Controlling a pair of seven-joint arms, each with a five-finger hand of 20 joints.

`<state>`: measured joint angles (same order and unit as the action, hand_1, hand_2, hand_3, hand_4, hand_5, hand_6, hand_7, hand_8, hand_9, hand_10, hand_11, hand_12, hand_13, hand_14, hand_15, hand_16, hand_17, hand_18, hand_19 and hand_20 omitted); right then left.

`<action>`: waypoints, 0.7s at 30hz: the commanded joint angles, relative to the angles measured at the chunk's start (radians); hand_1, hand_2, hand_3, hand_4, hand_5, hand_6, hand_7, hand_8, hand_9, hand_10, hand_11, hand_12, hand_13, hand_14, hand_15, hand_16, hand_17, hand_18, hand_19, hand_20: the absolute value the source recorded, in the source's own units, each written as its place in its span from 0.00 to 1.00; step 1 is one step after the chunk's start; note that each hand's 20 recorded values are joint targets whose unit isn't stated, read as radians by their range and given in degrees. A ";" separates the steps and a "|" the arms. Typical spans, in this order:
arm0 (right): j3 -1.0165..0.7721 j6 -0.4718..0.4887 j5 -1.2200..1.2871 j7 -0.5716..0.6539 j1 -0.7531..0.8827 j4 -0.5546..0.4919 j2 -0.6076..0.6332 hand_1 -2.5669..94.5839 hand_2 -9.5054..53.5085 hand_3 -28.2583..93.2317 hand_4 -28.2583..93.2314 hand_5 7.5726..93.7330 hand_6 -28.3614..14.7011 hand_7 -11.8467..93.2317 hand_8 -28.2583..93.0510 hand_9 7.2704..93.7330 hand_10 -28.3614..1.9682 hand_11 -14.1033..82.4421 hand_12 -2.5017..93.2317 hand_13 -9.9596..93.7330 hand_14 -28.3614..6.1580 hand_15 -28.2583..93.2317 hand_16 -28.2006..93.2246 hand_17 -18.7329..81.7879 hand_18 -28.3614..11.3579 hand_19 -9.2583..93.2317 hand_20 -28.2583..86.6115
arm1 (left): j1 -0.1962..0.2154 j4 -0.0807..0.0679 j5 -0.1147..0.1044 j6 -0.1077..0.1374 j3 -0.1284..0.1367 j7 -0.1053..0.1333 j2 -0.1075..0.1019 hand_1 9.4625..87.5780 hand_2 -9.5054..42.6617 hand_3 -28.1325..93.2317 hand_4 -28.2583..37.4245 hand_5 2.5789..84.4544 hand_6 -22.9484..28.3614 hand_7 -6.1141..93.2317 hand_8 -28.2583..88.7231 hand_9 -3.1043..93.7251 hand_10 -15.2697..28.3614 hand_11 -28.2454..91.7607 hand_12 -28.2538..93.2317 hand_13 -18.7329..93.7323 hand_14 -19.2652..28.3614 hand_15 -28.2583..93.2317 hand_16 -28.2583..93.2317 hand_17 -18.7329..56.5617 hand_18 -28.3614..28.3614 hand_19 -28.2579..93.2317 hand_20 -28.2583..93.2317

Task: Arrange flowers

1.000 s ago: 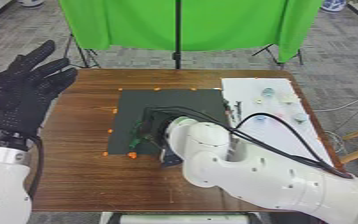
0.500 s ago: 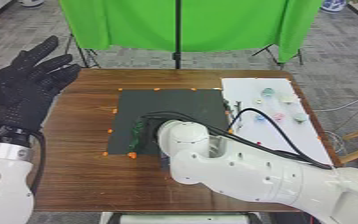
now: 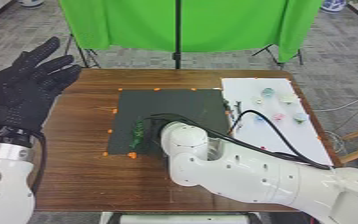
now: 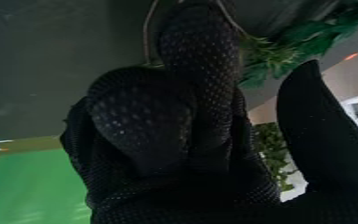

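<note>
In the head view, my left hand (image 3: 33, 82) is raised at the left, open and away from the flowers. Green foliage (image 3: 138, 132) lies on the dark mat (image 3: 162, 97), left of my right arm, which covers my right hand there. Small pale teal (image 3: 268, 92), cream (image 3: 288, 99) and pink flowers (image 3: 278, 117) lie on the white sheet (image 3: 242, 87). The right wrist view has my right hand (image 4: 184, 175) over the mat, fingers loosely bent and thumb standing apart. Leaves (image 4: 313, 42) are close by the fingertips, and more greenery (image 4: 271, 145) appears between fingers and thumb.
Orange markers (image 3: 132, 155) line the mat's edge on the brown wooden table (image 3: 78, 170). My right arm (image 3: 246, 175) crosses the table's right front part and overlaps the white sheet. A green cloth (image 3: 238, 25) hangs beyond the far edge.
My right arm has shifted a little left and nearer the table's front, uncovering more of the foliage and the pink flower. My left hand has barely moved.
</note>
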<state>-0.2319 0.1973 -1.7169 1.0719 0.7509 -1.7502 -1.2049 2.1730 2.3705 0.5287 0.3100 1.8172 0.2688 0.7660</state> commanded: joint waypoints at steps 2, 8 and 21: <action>0.019 -0.046 -0.044 0.061 -0.015 0.011 0.010 0.25 0.31 0.84 0.06 0.52 0.56 0.21 0.14 1.00 0.55 0.56 0.20 1.00 0.64 0.72 0.39 0.79 0.19 1.00 0.66 | 0.002 -0.009 0.002 -0.012 -0.005 -0.010 0.009 0.14 0.34 0.86 0.00 0.37 0.61 0.21 0.16 0.34 0.80 0.44 0.32 0.37 0.96 0.60 0.17 0.14 0.96 0.75 0.25; 0.030 -0.055 -0.062 0.089 -0.023 0.013 0.013 0.25 0.31 0.83 0.07 0.53 0.54 0.20 0.14 1.00 0.55 0.56 0.19 1.00 0.64 0.73 0.38 0.80 0.19 1.00 0.66 | 0.006 -0.007 0.001 -0.009 -0.003 -0.013 0.012 0.14 0.34 0.86 0.00 0.37 0.61 0.21 0.16 0.34 0.80 0.44 0.32 0.37 0.96 0.60 0.17 0.14 0.96 0.75 0.25; 0.031 -0.074 -0.105 0.075 -0.010 -0.045 0.028 0.25 0.31 0.82 0.07 0.56 0.53 0.20 0.14 1.00 0.56 0.58 0.18 1.00 0.65 0.74 0.37 0.81 0.19 1.00 0.67 | 0.027 -0.002 0.004 -0.006 0.009 -0.017 0.023 0.14 0.34 0.86 0.00 0.37 0.61 0.21 0.16 0.34 0.80 0.44 0.32 0.37 0.96 0.61 0.17 0.14 0.96 0.75 0.24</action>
<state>-0.1994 0.1420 -1.7812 1.1646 0.7402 -1.7433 -1.1928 2.1736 2.3689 0.5296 0.3083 1.8183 0.2618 0.7729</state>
